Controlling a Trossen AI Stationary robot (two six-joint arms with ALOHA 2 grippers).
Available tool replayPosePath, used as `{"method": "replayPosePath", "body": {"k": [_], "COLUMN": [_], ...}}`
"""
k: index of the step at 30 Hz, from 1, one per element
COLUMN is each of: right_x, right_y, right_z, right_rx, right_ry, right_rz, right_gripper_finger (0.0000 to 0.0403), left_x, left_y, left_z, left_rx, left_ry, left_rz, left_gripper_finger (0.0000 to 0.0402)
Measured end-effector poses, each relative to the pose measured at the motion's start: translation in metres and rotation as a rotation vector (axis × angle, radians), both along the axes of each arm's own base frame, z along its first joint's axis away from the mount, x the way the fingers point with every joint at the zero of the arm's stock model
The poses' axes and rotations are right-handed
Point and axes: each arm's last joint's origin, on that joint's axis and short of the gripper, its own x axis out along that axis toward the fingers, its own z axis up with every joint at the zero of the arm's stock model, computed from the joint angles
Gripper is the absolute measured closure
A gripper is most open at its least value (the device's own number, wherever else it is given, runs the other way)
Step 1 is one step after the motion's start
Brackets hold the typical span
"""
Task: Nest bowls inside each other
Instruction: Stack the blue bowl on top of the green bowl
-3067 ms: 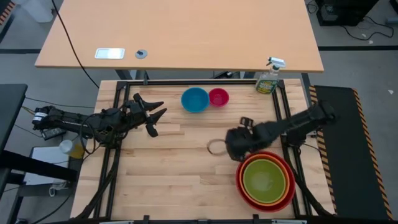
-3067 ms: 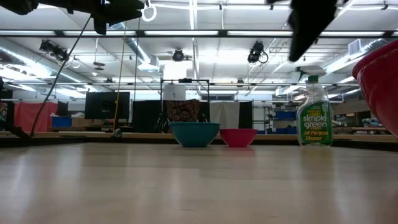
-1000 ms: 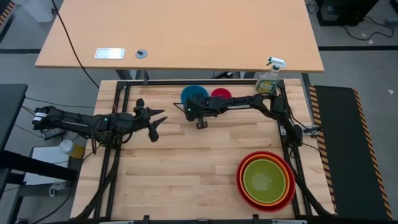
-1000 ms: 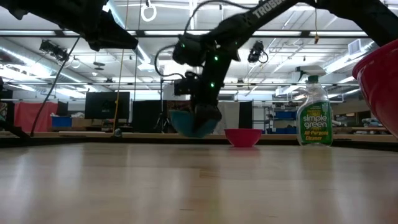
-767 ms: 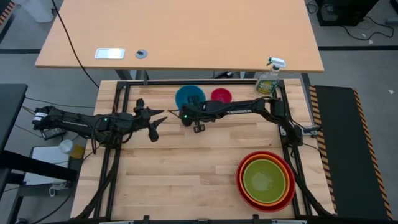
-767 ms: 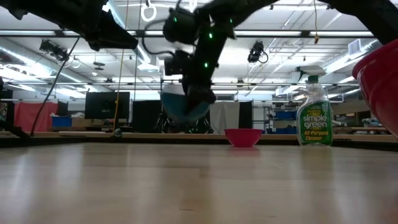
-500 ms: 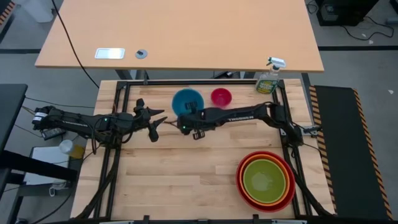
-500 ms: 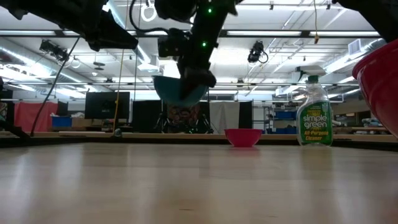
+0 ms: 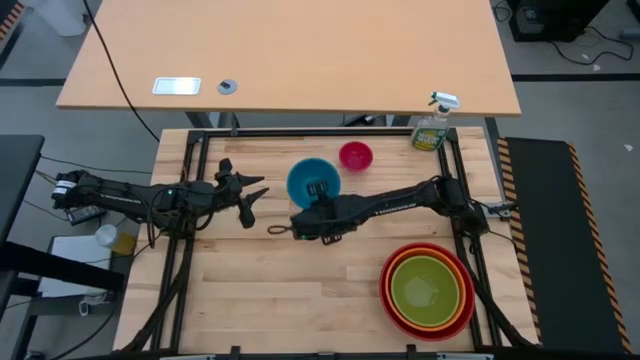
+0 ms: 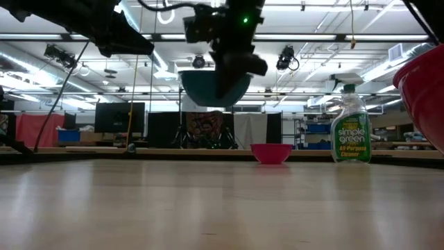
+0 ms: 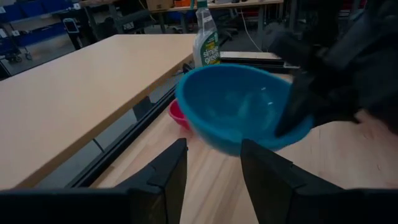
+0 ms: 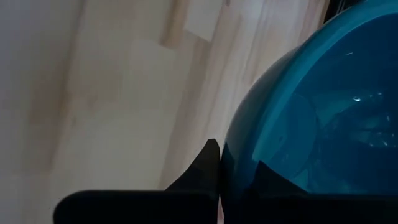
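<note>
My right gripper [image 9: 320, 193] is shut on the blue bowl [image 9: 312, 181], which hangs high above the table in the low view [image 10: 215, 87]. The magenta pink bowl [image 9: 355, 155] rests on its base near the far edge. At the near right the lime green bowl [image 9: 428, 285] sits inside the orange one, which sits inside the red one [image 9: 388, 297]. My left gripper [image 9: 255, 197] hovers open at the table's left, its fingers pointing at the blue bowl [image 11: 239, 109] without touching it. My right gripper pinches the blue bowl's rim [image 12: 222, 152] on its near side, one finger inside the bowl [image 12: 267, 180] and one outside [image 12: 202, 171]. The fingers slant down from the table's right side. The bowl is lifted clear, its mouth up and roughly level.
A green spray bottle [image 9: 432, 128] stands at the far right corner. The red bowl's wall [image 10: 424, 90] fills the low view's right edge. Bare wood lies between the blue bowl and the stack, and across the near left.
My right gripper has risen with the blue bowl, lifting it off the table beside the pink bowl, and has carried it toward the near edge. The bowl stays mouth up. The pink bowl and the stack have stayed where they were.
</note>
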Motion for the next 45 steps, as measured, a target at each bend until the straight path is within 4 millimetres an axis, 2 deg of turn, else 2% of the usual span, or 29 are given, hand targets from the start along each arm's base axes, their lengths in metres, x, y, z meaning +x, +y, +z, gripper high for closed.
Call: {"method": "replayPosePath", "body": {"k": [10, 21, 32, 39, 45], "right_x": [-0.025, -0.066, -0.115, -0.142, -0.166], "right_y": [0.046, 0.097, 0.138, 0.159, 0.175], "right_z": [0.021, 0.041, 0.059, 0.075, 0.089], "right_rx": [0.039, 0.063, 0.144, 0.212, 0.339], "right_ry": [-0.032, -0.043, -0.019, -0.077, -0.093], "right_rz": [-0.011, -0.040, -0.110, -0.130, -0.163], "right_gripper_finger": [0.0382, 0.0381, 0.0380, 0.0380, 0.0380], "left_x": [0.000, 0.000, 0.001, 0.002, 0.002], "left_y": [0.000, 0.000, 0.000, 0.000, 0.000], "left_z": [0.000, 0.000, 0.004, 0.008, 0.009], "left_rx": [0.000, -0.011, 0.021, 0.051, 0.067], "left_ry": [0.003, -0.006, -0.026, -0.056, -0.061], "left_rz": [0.000, 0.002, -0.004, -0.010, -0.012], "left_gripper_finger": [0.0248, 0.0248, 0.0248, 0.0248, 0.0248]}}
